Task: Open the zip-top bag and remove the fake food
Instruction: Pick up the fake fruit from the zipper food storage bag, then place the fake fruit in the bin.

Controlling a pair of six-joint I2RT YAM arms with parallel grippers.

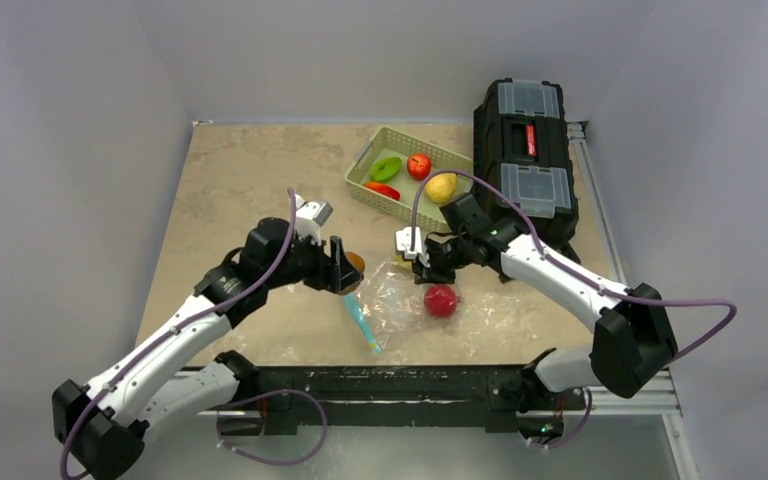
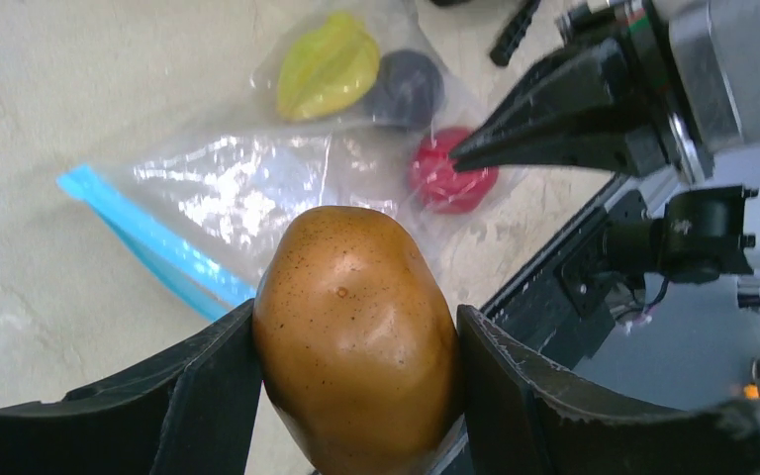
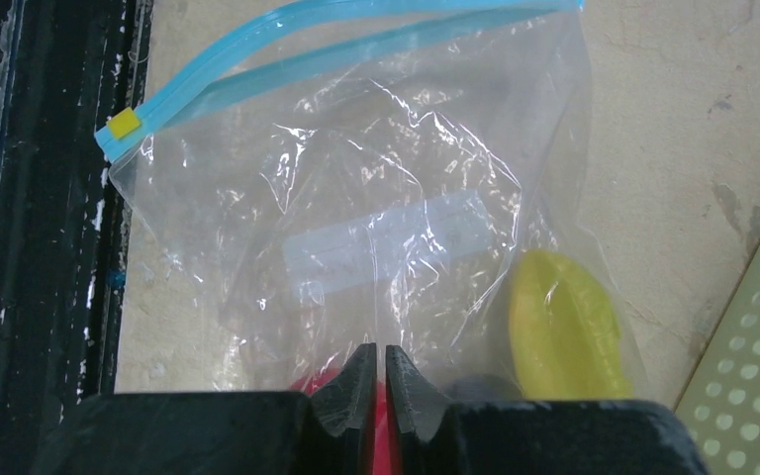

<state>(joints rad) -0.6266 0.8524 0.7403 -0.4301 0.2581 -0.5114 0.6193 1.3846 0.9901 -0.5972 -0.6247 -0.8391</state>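
1. Left gripper [image 1: 346, 268] is clamping a glossy orange-brown plastic potato [image 2: 354, 332], left of centre in top view.
2. Right gripper [image 3: 377, 381] is hanging, jaws almost touching, over clear blue-zipped plastic bag [image 1: 395, 305], lower centre.
3. Red plastic fruit [image 1: 441, 300] is lying inside it.

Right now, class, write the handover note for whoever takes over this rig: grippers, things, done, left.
Left gripper: shut on a glossy brown plastic potato, outside the clear zip-top bag.
Right gripper: jaws nearly closed, tips at the bag's closed end.
Done: teal zip strip open; four plastic pieces in the pale green plastic basket.
Left: set down the potato; take out the round red fruit, yellow starfruit, dark purple piece.
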